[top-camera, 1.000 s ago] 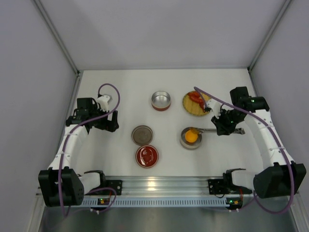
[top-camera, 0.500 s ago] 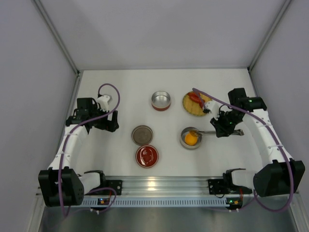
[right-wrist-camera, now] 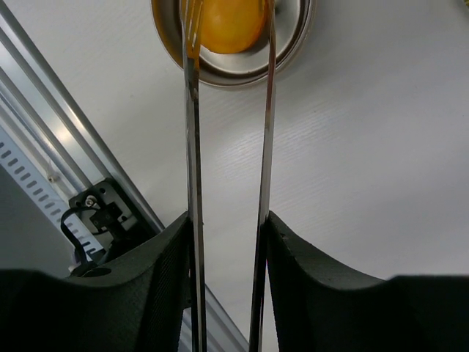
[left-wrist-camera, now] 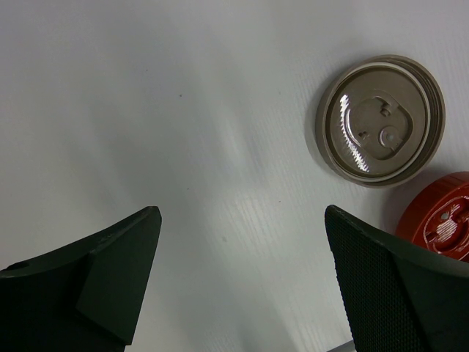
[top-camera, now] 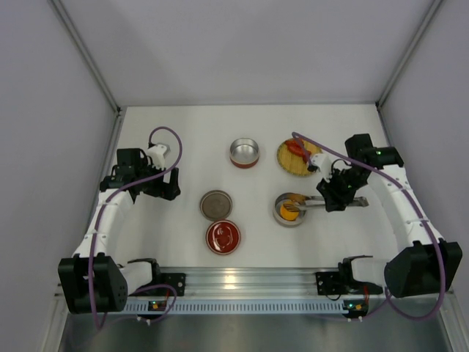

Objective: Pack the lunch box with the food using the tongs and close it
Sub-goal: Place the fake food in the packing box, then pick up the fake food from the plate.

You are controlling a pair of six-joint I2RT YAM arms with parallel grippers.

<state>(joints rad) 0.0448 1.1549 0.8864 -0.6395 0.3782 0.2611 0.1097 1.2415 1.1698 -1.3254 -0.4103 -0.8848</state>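
Note:
My right gripper [right-wrist-camera: 229, 220] is partly open around the silver tongs [right-wrist-camera: 193, 147], one finger pressing each arm from outside. The arms stand spread and reach to a metal lunch box bowl [right-wrist-camera: 293, 51]. In that bowl lies the round orange-yellow food piece [right-wrist-camera: 227, 26], between the tong tips. From above, the tongs [top-camera: 311, 199] run left from the right gripper [top-camera: 333, 196] to the bowl [top-camera: 278, 216]. Red food pieces [top-camera: 296, 147] lie on a yellow plate [top-camera: 287, 163]. My left gripper [left-wrist-camera: 242, 210] hangs open over bare table, holding nothing.
A second metal bowl with a red base [top-camera: 245, 152] stands at the back centre. A brown lid [top-camera: 215, 204] and a red lid [top-camera: 223, 237] lie between the arms, and both the brown lid [left-wrist-camera: 379, 121] and red lid [left-wrist-camera: 440, 216] show in the left wrist view. The aluminium rail [right-wrist-camera: 44, 147] runs along the near edge.
The right jaws have eased apart and the tongs' arms have spread, tips now over the bowl with the orange piece inside. The left arm has not moved.

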